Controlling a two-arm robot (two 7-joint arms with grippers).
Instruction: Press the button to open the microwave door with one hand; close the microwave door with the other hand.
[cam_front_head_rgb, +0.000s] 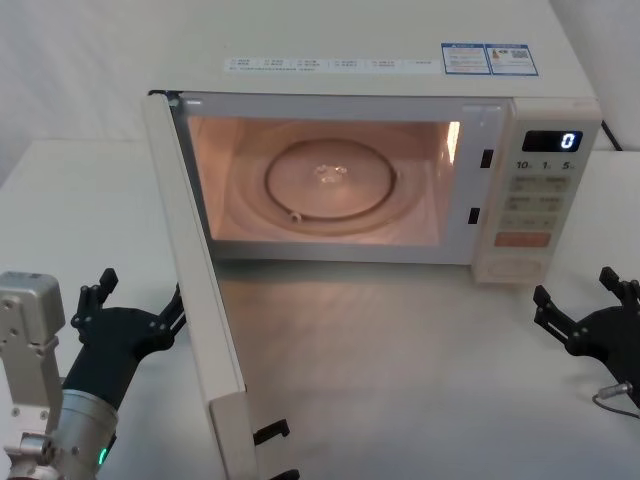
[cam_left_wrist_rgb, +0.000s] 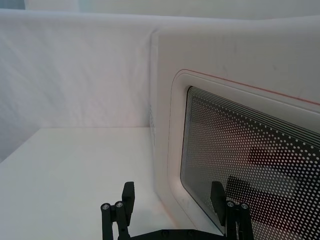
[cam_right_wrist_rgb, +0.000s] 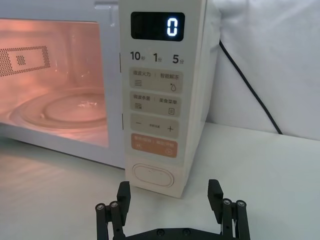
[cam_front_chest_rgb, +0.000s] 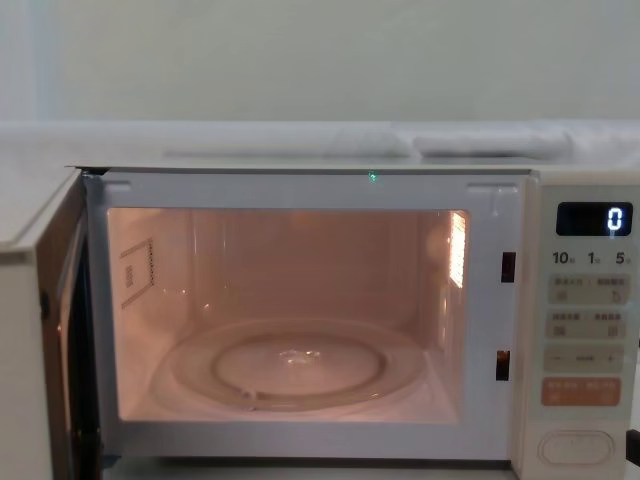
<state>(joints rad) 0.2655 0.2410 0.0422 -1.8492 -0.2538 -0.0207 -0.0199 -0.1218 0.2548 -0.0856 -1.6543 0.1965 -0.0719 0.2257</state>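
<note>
Microwave (cam_front_head_rgb: 400, 80) at the back of the table (cam_front_head_rgb: 400, 380), roughly centred. Microwave door (cam_front_head_rgb: 195, 290) swung out from the left edge of the cavity, reaching forward toward the robot. Glass turntable (cam_front_head_rgb: 330, 180) inside the cavity. Control panel (cam_front_head_rgb: 540, 190) on the right of the cavity, display (cam_front_head_rgb: 552, 141) at its top, button (cam_right_wrist_rgb: 152, 176) at its very bottom. Left gripper (cam_front_head_rgb: 130, 310) just left of the door's outer face, possibly touching, hard to tell. Right gripper (cam_front_head_rgb: 590, 305) forward and right of the panel, facing the button, apart from it. Cable (cam_right_wrist_rgb: 250, 85) behind the microwave on the right.
</note>
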